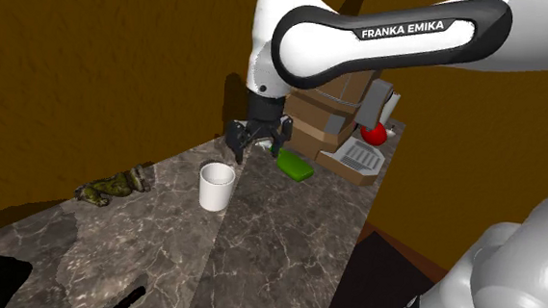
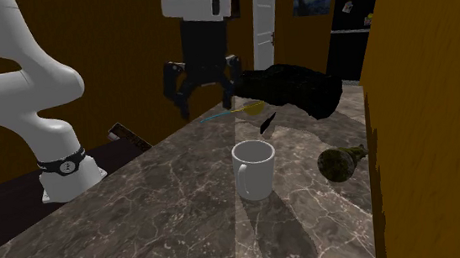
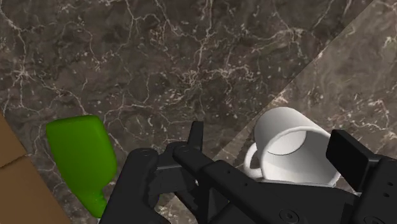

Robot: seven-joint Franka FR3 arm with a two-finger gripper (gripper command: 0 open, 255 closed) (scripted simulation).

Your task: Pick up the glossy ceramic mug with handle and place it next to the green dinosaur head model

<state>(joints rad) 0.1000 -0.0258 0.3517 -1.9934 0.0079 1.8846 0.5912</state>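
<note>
1. Shoulder view: the gripper [image 1: 252, 155] hovers above the white mug [image 1: 216, 188], slightly to one side, fingers spread wide and holding nothing.
2. The mug stands upright on the marble counter [image 1: 287, 240], well apart from the olive-green dinosaur head [image 1: 116, 184].

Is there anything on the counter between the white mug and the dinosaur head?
No. In the shoulder view the marble counter between the mug and the dinosaur head is bare.
</note>
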